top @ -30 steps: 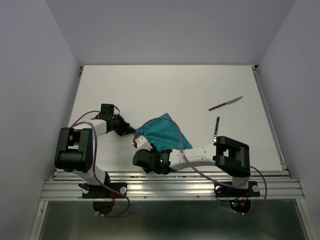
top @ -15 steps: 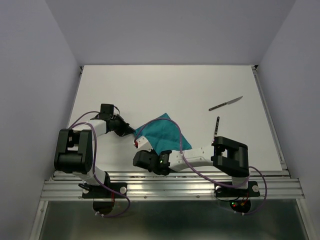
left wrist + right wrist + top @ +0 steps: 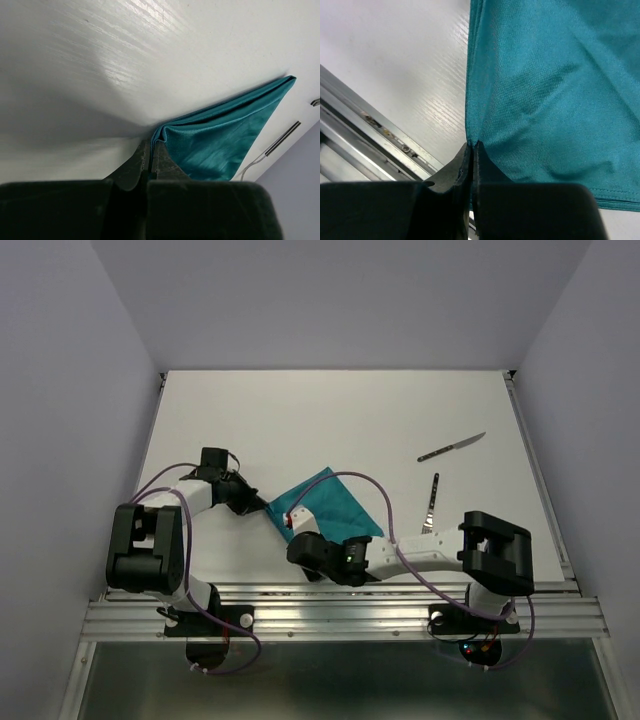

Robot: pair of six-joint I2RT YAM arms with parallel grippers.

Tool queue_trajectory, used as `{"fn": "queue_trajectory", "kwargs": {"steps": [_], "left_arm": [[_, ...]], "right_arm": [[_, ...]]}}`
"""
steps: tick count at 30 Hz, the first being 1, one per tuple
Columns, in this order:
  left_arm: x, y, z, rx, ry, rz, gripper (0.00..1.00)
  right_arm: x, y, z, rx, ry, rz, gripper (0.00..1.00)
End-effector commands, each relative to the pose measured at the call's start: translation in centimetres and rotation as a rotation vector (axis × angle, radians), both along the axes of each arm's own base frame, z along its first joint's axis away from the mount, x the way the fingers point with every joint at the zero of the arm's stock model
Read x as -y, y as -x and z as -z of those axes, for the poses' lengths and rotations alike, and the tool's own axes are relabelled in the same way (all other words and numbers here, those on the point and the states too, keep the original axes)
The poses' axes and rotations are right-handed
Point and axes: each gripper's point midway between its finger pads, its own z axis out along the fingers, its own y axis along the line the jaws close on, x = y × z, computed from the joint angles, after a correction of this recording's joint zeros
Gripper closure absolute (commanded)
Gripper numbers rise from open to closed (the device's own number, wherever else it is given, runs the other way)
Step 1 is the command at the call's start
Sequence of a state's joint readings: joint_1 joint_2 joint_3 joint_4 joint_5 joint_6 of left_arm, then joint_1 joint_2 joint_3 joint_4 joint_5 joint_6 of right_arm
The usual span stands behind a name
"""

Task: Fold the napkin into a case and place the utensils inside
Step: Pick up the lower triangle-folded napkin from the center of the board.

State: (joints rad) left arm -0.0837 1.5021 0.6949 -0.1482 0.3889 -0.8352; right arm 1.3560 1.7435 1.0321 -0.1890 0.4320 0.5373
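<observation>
My left claw (image 3: pixel 151 149) pinches a corner of the folded teal napkin (image 3: pixel 328 502), and my right claw (image 3: pixel 471 150) clamps its near edge. The napkin lies low on the white table (image 3: pixel 330 420), with the fork (image 3: pixel 432 502) and knife (image 3: pixel 452 447) apart to its right.

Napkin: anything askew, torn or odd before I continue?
Nothing stands out. The napkin lies folded, the left hand and right hand each shut on an edge; the fork and knife lie apart on the table.
</observation>
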Motion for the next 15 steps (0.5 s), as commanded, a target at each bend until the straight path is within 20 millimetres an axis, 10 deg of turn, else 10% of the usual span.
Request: {"fn": "queue_trajectory", "kwargs": {"steps": [1,10,15], "left_arm": [[-0.4,-1.6,-2.2,0.084,-0.037,0.003,1.00],[-0.5,-1.8,-2.7,0.119,-0.048,0.030,0.98],[-0.4,-2.2,-3.8,0.173,-0.053,0.054,0.66]], "right_arm": [[-1.8,0.0,-3.4,-0.057,-0.207,-0.020,0.99],[-1.9,-0.2,-3.9,-0.156,-0.330,-0.046,0.99],[-2.0,0.2,-4.2,-0.194,-0.376,-0.066,0.99]]}}
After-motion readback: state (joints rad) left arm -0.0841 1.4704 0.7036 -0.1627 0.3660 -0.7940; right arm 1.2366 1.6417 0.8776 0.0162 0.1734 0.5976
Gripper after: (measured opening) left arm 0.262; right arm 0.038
